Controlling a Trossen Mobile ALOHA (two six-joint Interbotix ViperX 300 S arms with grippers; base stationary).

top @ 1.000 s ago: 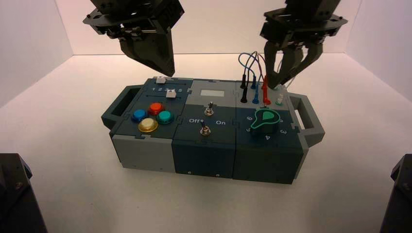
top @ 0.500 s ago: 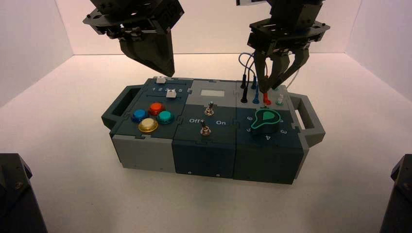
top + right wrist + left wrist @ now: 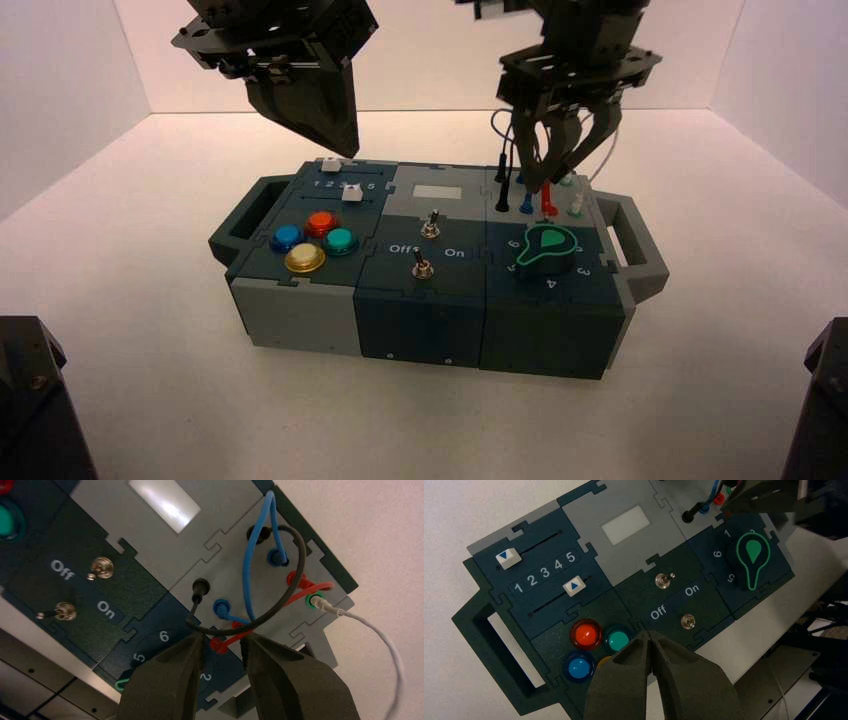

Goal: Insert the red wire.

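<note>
The red wire loops low over the grey socket panel at the back right of the box. One of its red plugs stands in the panel's front row, also visible as the red plug from above. The other red plug is at the back row. My right gripper hangs open over the front plug, one finger on each side; I cannot tell whether they touch it. From above, the right gripper covers the plug's top. My left gripper is shut, hovering above the sliders.
A black wire, a blue wire and a white wire with a white plug crowd the same panel. The green knob sits just in front. Two toggle switches and coloured buttons lie to the left.
My right gripper has moved left and down from beside the panel's right edge to straddle the front red plug, staying open. The left arm has not moved.
</note>
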